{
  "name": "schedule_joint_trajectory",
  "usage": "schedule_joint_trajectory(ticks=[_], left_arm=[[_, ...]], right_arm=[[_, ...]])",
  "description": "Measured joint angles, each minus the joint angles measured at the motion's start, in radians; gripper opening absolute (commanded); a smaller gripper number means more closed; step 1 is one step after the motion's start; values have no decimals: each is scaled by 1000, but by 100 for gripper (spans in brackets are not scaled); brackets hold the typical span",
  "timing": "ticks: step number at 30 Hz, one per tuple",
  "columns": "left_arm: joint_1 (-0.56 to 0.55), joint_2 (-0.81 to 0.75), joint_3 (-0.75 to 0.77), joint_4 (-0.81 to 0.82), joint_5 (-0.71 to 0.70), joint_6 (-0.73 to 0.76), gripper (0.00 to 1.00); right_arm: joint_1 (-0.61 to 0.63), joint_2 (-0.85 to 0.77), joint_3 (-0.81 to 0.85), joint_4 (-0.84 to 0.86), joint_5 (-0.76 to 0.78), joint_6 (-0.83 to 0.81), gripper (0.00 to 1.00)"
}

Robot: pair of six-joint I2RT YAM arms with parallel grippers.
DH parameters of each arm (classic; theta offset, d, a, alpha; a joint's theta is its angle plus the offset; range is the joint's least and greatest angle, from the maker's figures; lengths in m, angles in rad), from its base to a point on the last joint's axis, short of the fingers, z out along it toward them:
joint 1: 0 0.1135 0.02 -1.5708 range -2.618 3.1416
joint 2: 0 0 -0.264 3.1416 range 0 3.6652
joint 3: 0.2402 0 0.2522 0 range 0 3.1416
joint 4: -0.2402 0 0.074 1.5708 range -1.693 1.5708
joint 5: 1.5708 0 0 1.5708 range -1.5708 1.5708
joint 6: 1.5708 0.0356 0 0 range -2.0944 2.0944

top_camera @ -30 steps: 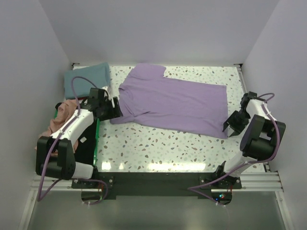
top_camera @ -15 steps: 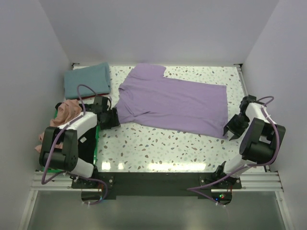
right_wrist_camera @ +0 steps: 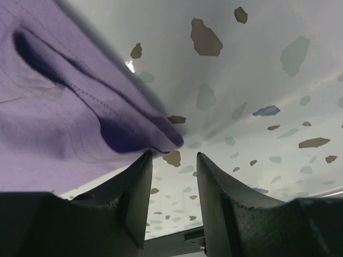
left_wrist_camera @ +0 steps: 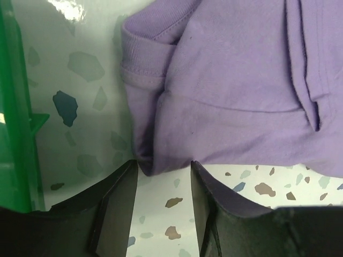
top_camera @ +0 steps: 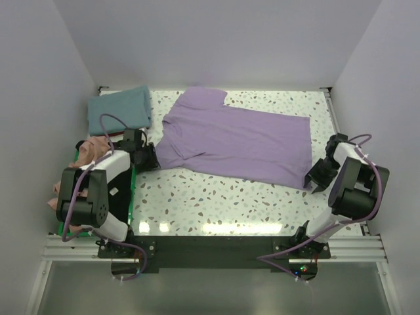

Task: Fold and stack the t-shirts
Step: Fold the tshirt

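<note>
A lavender t-shirt [top_camera: 236, 138] lies spread flat across the speckled table. My left gripper [top_camera: 148, 159] is open at its near-left corner; in the left wrist view the shirt's corner [left_wrist_camera: 155, 160] sits just ahead of the open gripper [left_wrist_camera: 163, 168]. My right gripper [top_camera: 315, 176] is open at the shirt's near-right corner; the hem [right_wrist_camera: 155, 136] lies just ahead of the open gripper [right_wrist_camera: 174, 158] in the right wrist view. A folded teal t-shirt [top_camera: 119, 108] lies at the far left. A salmon pink t-shirt [top_camera: 92, 152] and a black one [top_camera: 117, 197] sit in the green bin.
The green bin [top_camera: 132, 197] stands at the left edge, its wall [left_wrist_camera: 13, 107] close beside my left gripper. White walls enclose the table on three sides. Bare speckled table [top_camera: 223, 203] lies in front of the lavender shirt.
My left gripper has drawn back and down to the shirt's near-left corner. My right gripper has shifted slightly toward the near-right corner. The shirts have not moved.
</note>
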Motion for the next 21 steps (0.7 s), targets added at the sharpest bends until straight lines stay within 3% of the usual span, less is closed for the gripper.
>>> schedule_joint_trajectory(ticks=[4,10,11,16,18,21], left_arm=[[4,14,3,29,25,0,47],[5,40,8,67,55,-2,27],[5,43,9,72,60,-2,19],[11,52,9,77,77,-2,0],[17,55,10,77,84,-1,0],[28,64,21,75,92,0,0]], right_arm=[[0,35,-18,32,-4,0,40],[0,40,-21,50,-23,-1,34],[0,41,-21,52,-26,-1,33],[0,53,-16,60,-46,-1,14],[0,61,-10,58,-56,-1,3],[0,67,-3,52,-58,-4,0]])
